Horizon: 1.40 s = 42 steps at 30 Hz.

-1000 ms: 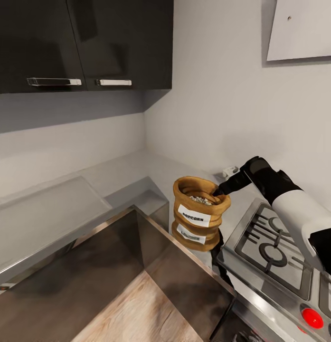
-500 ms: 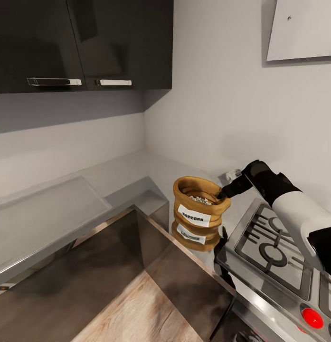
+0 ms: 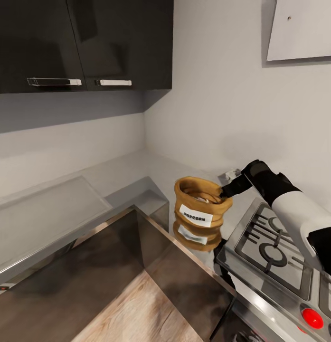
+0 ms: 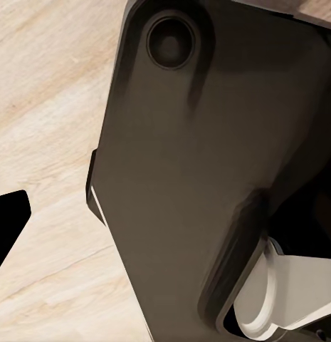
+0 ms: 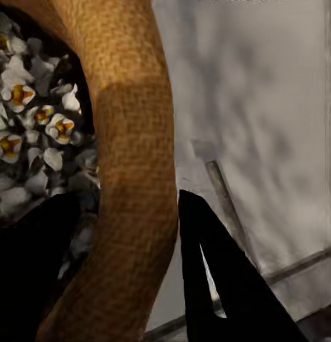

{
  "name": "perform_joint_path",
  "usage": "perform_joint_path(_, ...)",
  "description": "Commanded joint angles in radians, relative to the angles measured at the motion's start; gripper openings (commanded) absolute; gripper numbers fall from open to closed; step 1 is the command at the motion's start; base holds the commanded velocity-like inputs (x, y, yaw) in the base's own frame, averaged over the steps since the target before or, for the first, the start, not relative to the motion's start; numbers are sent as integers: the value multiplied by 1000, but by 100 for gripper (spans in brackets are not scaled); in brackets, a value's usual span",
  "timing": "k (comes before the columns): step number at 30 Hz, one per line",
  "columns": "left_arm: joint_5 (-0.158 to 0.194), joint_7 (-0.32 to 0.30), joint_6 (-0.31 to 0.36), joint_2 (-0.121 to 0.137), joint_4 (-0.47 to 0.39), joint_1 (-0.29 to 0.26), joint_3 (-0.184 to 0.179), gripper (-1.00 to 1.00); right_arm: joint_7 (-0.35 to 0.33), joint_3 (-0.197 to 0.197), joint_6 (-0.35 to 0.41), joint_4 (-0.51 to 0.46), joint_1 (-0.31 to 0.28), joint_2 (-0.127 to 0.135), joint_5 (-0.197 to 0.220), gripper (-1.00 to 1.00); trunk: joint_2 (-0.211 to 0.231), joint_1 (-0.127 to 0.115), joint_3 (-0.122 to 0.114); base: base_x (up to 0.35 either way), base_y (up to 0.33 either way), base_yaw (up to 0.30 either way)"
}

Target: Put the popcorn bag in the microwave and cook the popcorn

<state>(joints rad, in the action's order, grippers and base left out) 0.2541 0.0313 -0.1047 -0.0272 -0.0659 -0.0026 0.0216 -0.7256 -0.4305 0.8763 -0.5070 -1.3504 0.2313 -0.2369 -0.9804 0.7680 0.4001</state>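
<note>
The popcorn bag [image 3: 201, 202], a tan burlap sack with a white label, is at the corner of the grey countertop [image 3: 132, 171], tilted a little, with its reflection just beneath. My right gripper [image 3: 223, 192] reaches in from the hob side and is shut on the bag's rolled rim. In the right wrist view the rim [image 5: 133, 164] runs between the two dark fingers [image 5: 208, 271], one inside the bag and one outside, and white and yellow popcorn pieces [image 5: 37, 135] lie in the bag. The microwave is out of view.
A steel gas hob [image 3: 274, 247] with a red knob [image 3: 312, 318] sits right of the bag. Dark upper cabinets [image 3: 84, 42] hang over the counter and a white hood [image 3: 303, 28] over the hob. The left wrist view shows dark robot bodywork [image 4: 186, 178] above wood floor [image 4: 44, 92].
My right gripper has pulled back slightly toward the hob while gripping the rim. The bag has shifted a little to the right and tilted.
</note>
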Motion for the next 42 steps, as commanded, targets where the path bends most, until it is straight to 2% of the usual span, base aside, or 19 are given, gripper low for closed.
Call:
perform_joint_path(1, 2, 2, -3, 0, 0, 0, 2, 100, -11, -4, 16, -2, 0, 0, 13, -100, -1, 0, 1, 0, 0, 0)
perform_joint_path(5, 2, 2, -3, 0, 0, 0, 1, 100, -9, 2, 43, -13, 0, -5, 11, -100, -1, 0, 1, 0, 0, 0)
perform_joint_path(6, 2, 2, -3, 0, 0, 0, 1, 100, -9, 15, 73, -15, 0, -5, 11, -100, -1, 0, 1, 0, 0, 0)
perform_joint_path(8, 2, 2, -3, 0, 0, 0, 1, 100, -8, 87, 164, -19, 0, -3, 8, -100, -1, 0, 1, 0, 0, 0)
perform_joint_path(9, 2, 2, -3, 0, 0, 0, 1, 100, -8, 109, 171, -28, 0, -2, 6, -100, -1, 0, 1, 0, 0, 0)
perform_joint_path(11, 1, 2, -3, 0, 0, 0, 1, 100, -7, 121, 171, -59, 0, -1, 3, -100, -1, 0, 1, 0, 0, 0)
perform_joint_path(14, 1, 2, -3, 0, 0, 0, 1, 100, -10, 127, 171, -140, 0, 0, 2, -100, -1, 0, 1, 0, 0, 0)
perform_joint_path(19, 2, 2, -3, 0, 0, 0, 1, 100, -11, 129, 171, -152, 0, 2, 2, -100, -1, 0, 1, 0, 0, 0)
perform_joint_path(24, 2, 2, -3, 0, 0, 0, 1, 100, -13, 137, 171, -238, 0, 3, 6, -100, -1, 0, 1, 0, 0, 0)
perform_joint_path(26, 1, 2, -3, 0, 0, 0, 1, 100, -14, 152, 171, -263, 0, 9, 7, -100, -1, 0, 1, 0, 0, 0)
perform_joint_path(30, 2, 2, -3, 0, 0, 0, 1, 100, -14, 168, 171, -272, 0, 16, 7, -100, -1, 0, 1, 0, 0, 0)
perform_joint_path(40, 3, 11, -3, -3, 0, 0, 5, 100, -15, 173, 171, -272, 0, 19, 8, -100, -1, 0, 1, -98, 0, 0)
perform_joint_path(42, 3, 14, -3, -4, 0, 0, 6, 100, -15, 193, 171, -272, 0, 19, 8, -100, -1, 0, 1, -338, 0, 0)
